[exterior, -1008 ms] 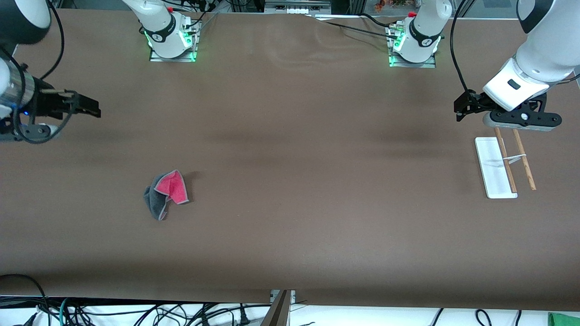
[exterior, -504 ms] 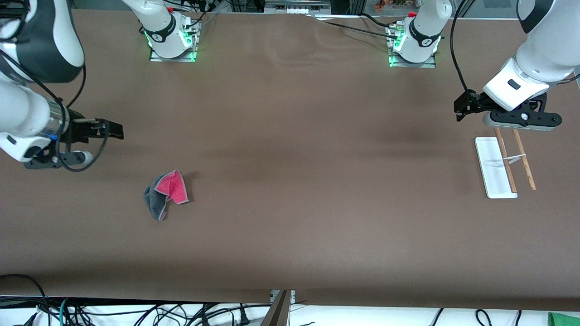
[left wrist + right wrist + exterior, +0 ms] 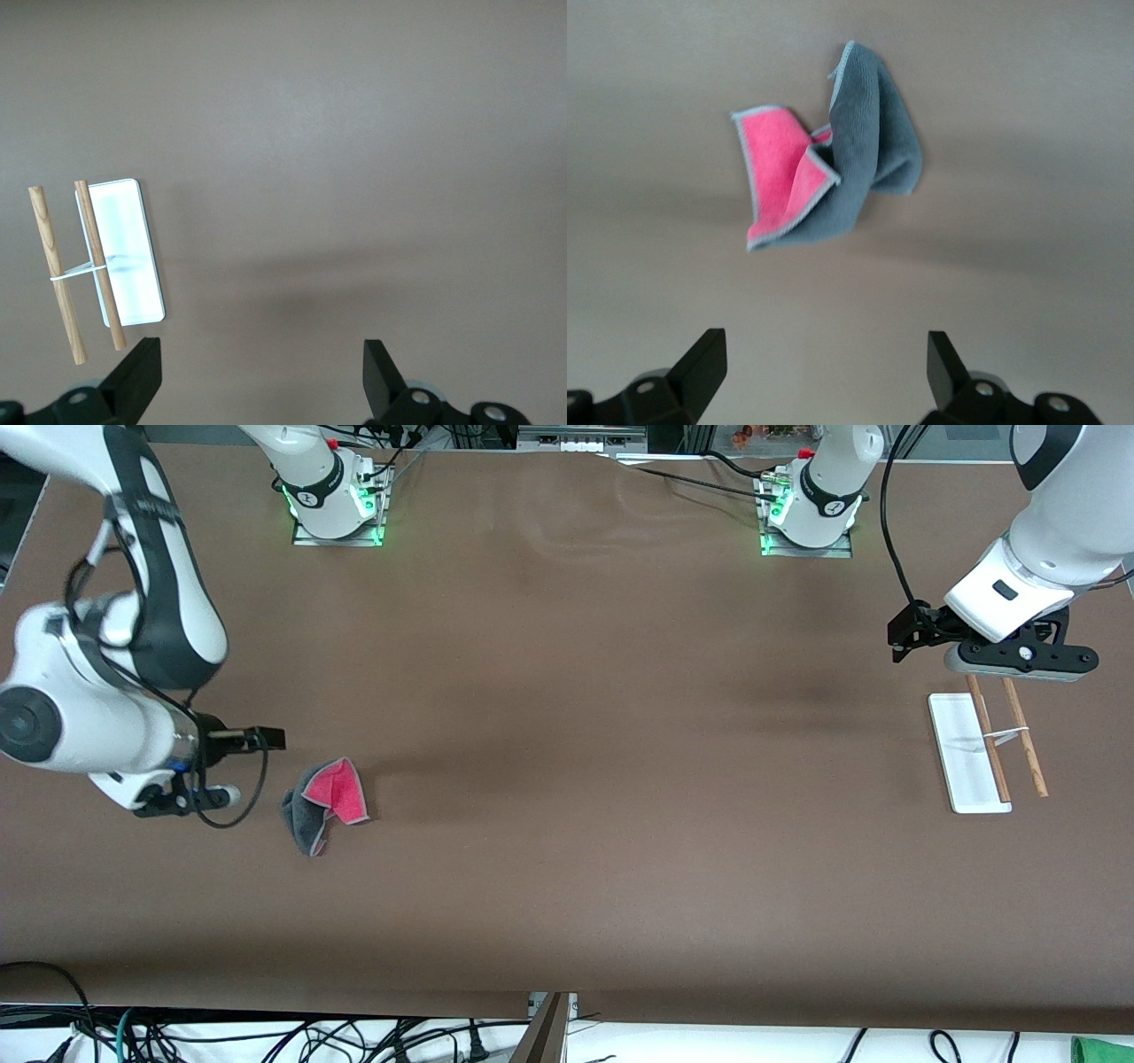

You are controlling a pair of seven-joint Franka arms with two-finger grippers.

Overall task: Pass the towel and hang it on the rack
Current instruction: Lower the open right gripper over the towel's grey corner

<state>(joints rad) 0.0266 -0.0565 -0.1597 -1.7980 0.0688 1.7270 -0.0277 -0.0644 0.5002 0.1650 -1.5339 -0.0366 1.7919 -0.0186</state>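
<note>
Nothing is done yet: your towel [image 3: 324, 803] lies crumpled near the table's [image 3: 567, 868] right-arm end, untouched. Right gripper [image 3: 819, 376] hovers beside it, released. Left gripper [image 3: 261, 381] waits, released, above the bare rack [image 3: 985, 746].

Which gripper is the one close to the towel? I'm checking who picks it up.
The right gripper, open, beside the crumpled towel. The left gripper, also open, waits above the rack at its end of the table.

Bare table [image 3: 620, 797] around towel [image 3: 324, 804]
</note>
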